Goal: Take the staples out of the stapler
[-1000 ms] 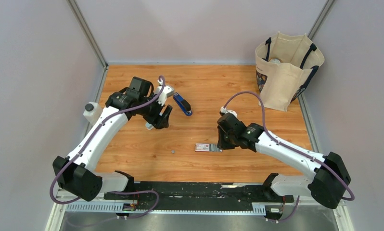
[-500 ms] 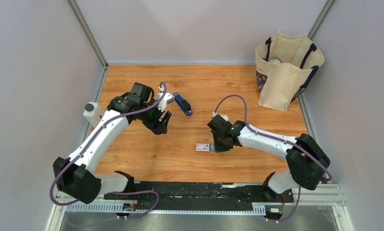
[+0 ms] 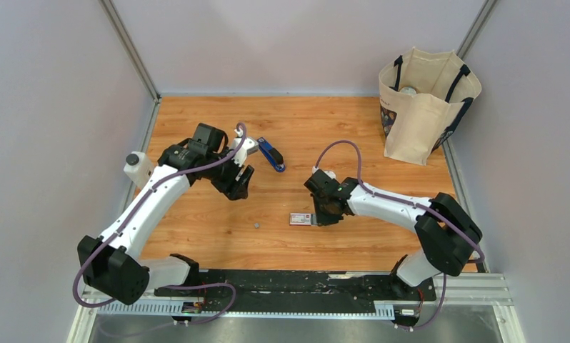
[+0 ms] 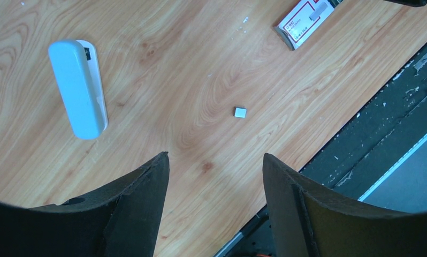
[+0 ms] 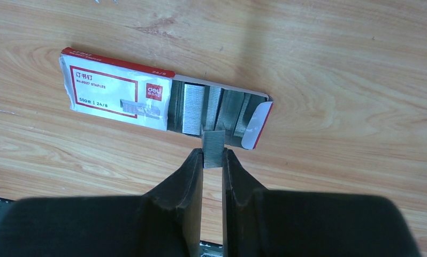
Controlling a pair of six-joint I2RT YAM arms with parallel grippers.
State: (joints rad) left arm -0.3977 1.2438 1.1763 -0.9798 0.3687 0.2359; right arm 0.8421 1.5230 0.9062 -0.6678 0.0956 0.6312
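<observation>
The right tool [image 5: 212, 156], its arm swung inward, stays clamped on staples [image 5: 213, 140] at the red-and-white box [image 5: 115, 91], while the left tool [image 4: 214, 160] (jaws apart, empty) has backed off the stapler [image 3: 271, 154] lying beyond that box, suggesting unloading is nearly done.

You've got the slim dark-blue stapler [image 3: 271, 154] lying on the orange wooden tabletop [image 3: 339, 121], just right of your left gripper [image 3: 239, 184] and apart from it. Your right gripper [image 3: 323, 217] sits at the right end of the small red-and-white box [image 3: 301, 219]; contact unclear from above. Tiny grey metal bit [image 3: 256, 226] lies left of the box. White bottle with black cap [image 3: 135, 168] at left edge, beige tote bag [image 3: 421, 107] in the far right corner.
</observation>
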